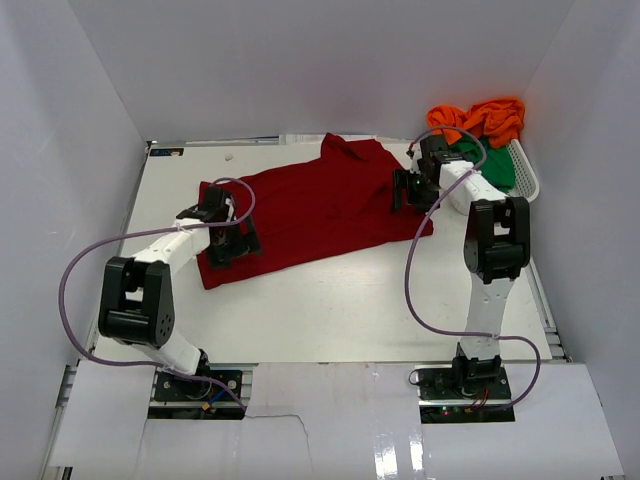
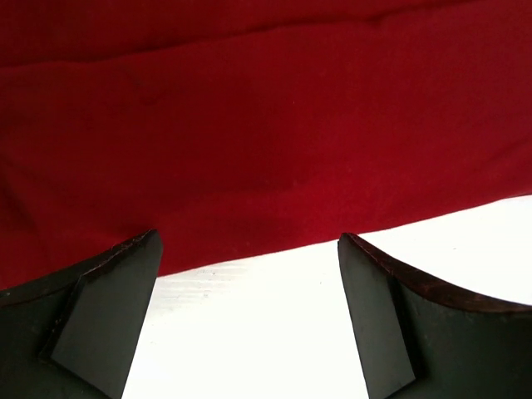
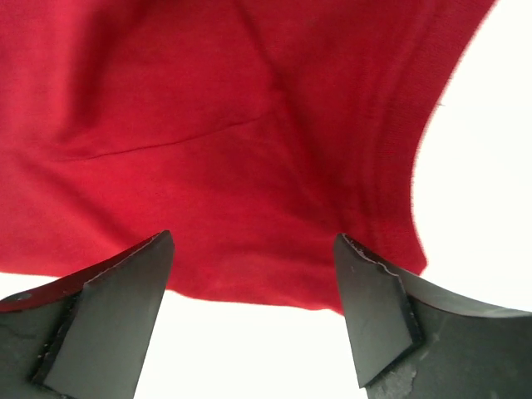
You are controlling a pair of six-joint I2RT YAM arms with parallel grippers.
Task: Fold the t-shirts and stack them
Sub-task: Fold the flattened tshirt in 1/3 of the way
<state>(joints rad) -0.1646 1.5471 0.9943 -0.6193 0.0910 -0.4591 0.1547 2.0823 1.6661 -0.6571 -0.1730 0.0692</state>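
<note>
Table [image 1: 330,310]: dark red t-shirt [image 1: 310,205] spread flat, a gripper at each end.
Basket [image 1: 527,175] with orange t-shirt [image 1: 490,118] and green t-shirt [image 1: 492,165] right of it; left gripper [image 2: 248,307] at its near-left hem, right gripper [image 3: 253,307] at its right edge, both spread wide, empty.

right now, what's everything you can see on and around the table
table: 1, white
basket: 1, white lattice, far right corner
red t-shirt: 1, dark red, spread across the middle
orange t-shirts: count unclear, bright orange, bunched at the basket's far end
green t-shirt: 1, green, inside the basket
cables: 2, purple, one off each arm
left end effector: 1, black, open over the red t-shirt's near left edge
right end effector: 1, black, open over its right corner
</note>
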